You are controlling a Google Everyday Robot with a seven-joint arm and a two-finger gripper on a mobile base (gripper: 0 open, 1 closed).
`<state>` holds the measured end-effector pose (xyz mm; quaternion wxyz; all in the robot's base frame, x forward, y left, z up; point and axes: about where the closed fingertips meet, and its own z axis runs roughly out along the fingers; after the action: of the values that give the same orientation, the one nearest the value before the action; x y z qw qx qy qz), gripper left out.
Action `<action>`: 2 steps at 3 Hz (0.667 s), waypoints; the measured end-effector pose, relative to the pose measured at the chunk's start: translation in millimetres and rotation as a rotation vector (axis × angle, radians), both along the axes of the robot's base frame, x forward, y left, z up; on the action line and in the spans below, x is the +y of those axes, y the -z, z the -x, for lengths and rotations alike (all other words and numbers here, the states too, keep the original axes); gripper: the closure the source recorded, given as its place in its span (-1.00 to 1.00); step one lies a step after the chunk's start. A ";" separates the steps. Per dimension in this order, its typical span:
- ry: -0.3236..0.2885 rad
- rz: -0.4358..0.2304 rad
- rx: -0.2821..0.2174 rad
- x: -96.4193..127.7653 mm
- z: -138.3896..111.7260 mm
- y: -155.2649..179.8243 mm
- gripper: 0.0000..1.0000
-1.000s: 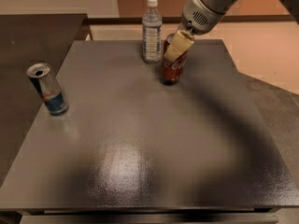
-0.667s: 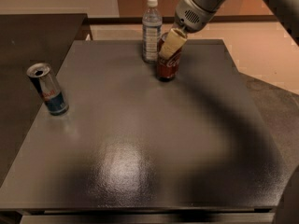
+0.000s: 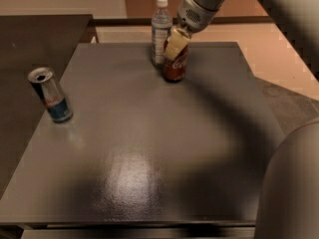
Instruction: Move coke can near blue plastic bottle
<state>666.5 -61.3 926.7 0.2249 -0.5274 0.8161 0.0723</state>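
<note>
At the upper left of the frame a dark table [image 3: 30, 39] butts against the grey table [image 3: 149, 148] that fills most of the view, its top showing a pale glare patch low in the middle. A Red Bull can [image 3: 51, 95] stands upright near the grey table's left edge, well apart from everything else. Tan floor [image 3: 279, 49] runs behind and to the right.

Near the far edge, centre top, the blue plastic bottle [image 3: 160, 31] stands upright, clear with a white cap. Just beside it on its right sits the coke can [image 3: 175, 66], dark red with white script, base on the table.

My gripper [image 3: 173, 51] comes down from the upper right and is opening at the coke can's upper part; one cream finger [image 3: 174, 44] slants across its top. My grey body [image 3: 294, 183] fills the lower right corner.
</note>
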 end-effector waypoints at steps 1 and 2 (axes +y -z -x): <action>0.021 0.017 0.008 -0.3 -8.3 5.4 -0.27; 0.046 0.029 0.018 -5.3 -13.5 11.2 -0.74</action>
<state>680.0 -66.7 915.5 0.2112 -0.5112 0.8310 0.0599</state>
